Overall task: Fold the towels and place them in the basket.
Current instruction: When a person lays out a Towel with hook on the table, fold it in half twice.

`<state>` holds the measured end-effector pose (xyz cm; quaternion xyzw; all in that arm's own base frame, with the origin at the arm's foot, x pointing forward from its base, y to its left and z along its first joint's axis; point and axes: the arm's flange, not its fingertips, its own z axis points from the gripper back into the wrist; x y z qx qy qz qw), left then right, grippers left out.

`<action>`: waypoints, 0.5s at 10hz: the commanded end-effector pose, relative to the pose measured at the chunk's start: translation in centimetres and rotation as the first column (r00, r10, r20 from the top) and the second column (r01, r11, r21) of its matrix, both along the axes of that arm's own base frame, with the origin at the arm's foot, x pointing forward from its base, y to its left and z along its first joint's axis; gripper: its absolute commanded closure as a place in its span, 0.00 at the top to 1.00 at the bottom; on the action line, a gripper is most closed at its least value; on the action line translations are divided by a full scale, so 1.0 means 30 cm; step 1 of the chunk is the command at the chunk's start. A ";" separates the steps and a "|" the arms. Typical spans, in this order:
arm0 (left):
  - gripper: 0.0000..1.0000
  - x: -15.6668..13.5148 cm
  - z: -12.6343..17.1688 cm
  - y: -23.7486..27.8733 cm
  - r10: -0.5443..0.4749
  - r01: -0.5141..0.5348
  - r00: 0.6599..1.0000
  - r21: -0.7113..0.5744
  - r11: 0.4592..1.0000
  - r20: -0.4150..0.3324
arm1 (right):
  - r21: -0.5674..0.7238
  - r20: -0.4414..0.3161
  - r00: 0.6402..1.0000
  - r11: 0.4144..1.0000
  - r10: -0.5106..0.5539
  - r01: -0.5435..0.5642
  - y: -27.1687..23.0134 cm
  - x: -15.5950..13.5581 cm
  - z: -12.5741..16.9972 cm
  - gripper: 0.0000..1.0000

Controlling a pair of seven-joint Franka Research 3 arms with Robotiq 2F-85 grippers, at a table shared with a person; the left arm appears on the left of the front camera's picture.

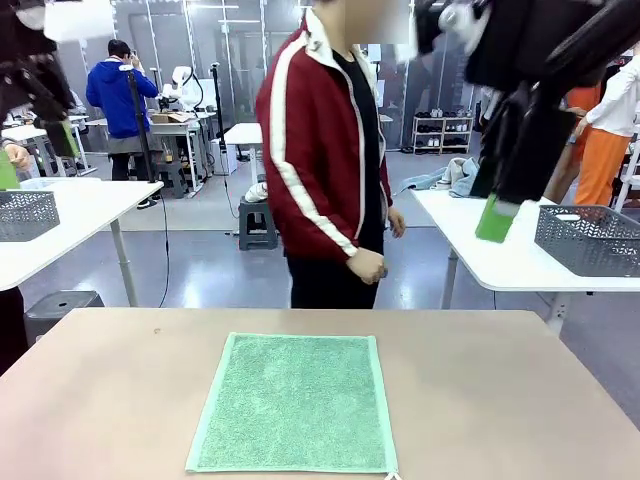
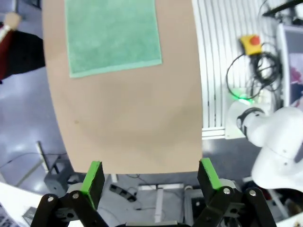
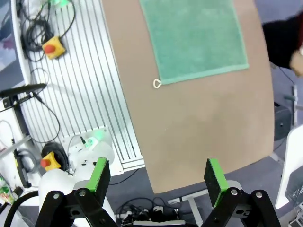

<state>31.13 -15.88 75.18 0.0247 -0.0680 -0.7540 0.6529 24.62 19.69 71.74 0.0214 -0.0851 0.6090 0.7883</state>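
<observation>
In the front view, the green towel (image 1: 293, 403) lies flat and unfolded on your worktop (image 1: 500, 400), centred left to right and close to the near edge. Its sides run square to the worktop's edges. It looks close to square from here, so you cannot tell its long axis. This view gives you the person (image 1: 325, 150) in a red jacket standing at the far side, hands clear of the towel. It also gives a grey mesh basket (image 1: 590, 240) on the neighbouring table to the right. The right arm (image 1: 540, 90) hangs high at the upper right, with one green pad (image 1: 495, 218) in sight.

The left wrist view looks down on one end of the towel, which runs off the top of the picture. The left tool (image 2: 150, 166) hovers spread wide past the worktop's edge, holding nothing and touching nothing. To the right you get the left arm's own white base (image 2: 274, 137) and a yellow stop button (image 2: 251, 43).

The right wrist view adds a detail the others hardly show: a small pale loop (image 3: 157, 83) at the towel's corner on the robot's side. The right tool (image 3: 156, 166) is likewise spread wide, empty, and well above the worktop.
</observation>
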 end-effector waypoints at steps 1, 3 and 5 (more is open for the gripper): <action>1.00 -0.021 -0.069 -0.023 -0.045 0.041 0.995 0.045 0.998 0.092 | -0.053 -0.013 0.998 0.997 0.055 -0.056 0.034 0.037 -0.041 1.00; 1.00 -0.007 -0.031 -0.040 -0.030 0.029 0.999 0.025 0.999 0.023 | -0.024 -0.022 0.999 0.999 0.024 -0.024 0.033 0.020 -0.036 1.00; 1.00 -0.007 -0.031 -0.040 -0.030 0.029 0.999 0.025 0.999 0.023 | -0.024 -0.022 0.999 0.999 0.024 -0.024 0.033 0.020 -0.036 1.00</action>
